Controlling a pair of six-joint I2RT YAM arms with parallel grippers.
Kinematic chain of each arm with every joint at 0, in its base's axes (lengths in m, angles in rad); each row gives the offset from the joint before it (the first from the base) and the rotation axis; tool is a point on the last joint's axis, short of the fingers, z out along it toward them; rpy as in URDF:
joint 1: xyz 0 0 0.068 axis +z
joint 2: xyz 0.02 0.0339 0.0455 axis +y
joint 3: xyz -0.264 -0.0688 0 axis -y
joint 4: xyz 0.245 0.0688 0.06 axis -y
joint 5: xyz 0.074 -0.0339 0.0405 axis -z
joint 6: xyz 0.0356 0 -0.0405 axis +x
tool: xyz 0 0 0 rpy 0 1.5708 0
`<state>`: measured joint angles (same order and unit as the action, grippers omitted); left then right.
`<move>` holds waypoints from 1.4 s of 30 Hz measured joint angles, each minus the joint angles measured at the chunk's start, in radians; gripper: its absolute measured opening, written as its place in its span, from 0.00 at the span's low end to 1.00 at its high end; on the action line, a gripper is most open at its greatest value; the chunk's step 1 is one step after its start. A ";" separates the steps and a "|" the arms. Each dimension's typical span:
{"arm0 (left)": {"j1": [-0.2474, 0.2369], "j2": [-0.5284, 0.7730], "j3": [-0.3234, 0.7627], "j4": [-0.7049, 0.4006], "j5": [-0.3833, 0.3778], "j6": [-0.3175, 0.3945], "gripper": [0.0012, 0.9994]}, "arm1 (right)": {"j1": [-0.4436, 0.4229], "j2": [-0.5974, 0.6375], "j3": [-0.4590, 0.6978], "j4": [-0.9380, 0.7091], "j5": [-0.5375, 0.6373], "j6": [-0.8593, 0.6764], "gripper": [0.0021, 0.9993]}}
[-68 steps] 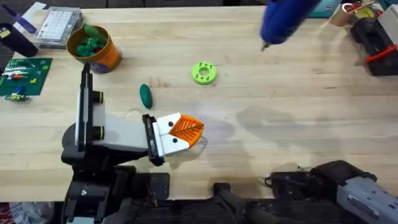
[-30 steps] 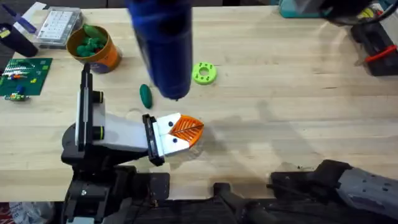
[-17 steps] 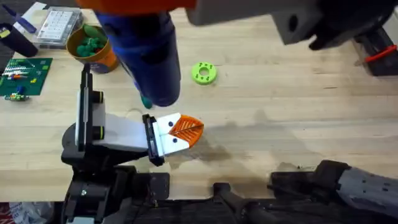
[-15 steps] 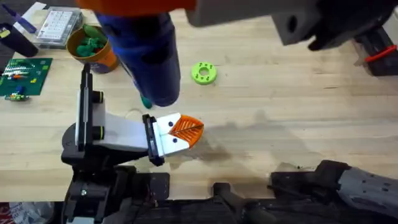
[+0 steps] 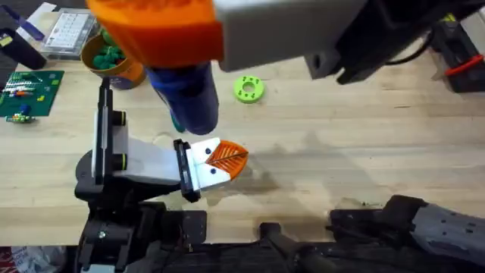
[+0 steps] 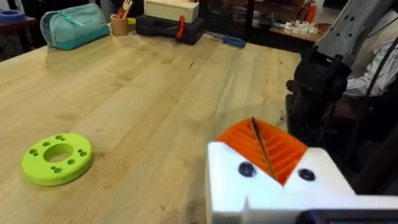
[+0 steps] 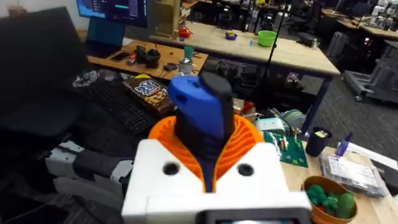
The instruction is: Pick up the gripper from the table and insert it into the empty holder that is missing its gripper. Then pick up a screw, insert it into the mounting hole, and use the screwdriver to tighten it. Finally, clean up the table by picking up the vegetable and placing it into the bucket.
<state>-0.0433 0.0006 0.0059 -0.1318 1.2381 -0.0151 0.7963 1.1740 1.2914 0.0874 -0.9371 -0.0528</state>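
Item: screwdriver [image 5: 186, 95], being clamped upright in the right gripper [image 7: 208, 165], over the table's left-centre.
Judged rigid, heavy, smooth-bodied; best being gripped mid-barrel. Left gripper [image 6: 273, 163] is being kept closed, empty.

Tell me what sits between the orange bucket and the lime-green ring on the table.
In the overhead view, the blue screwdriver, held by the right gripper, hangs between the bucket and the ring.
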 joint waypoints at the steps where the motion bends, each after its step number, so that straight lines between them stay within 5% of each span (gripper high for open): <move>1: 0.000 0.000 0.000 0.000 0.000 0.000 0.01 | 0.000 0.000 -0.001 -0.001 0.000 0.000 0.05; 42: 0.000 0.000 0.000 0.000 0.000 0.000 0.01 | 0.002 0.076 -0.216 0.222 -0.037 0.002 0.05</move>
<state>-0.0433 0.0006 0.0059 -0.1319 1.2381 -0.0151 0.7986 1.2503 1.0749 0.3093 -0.9741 -0.0513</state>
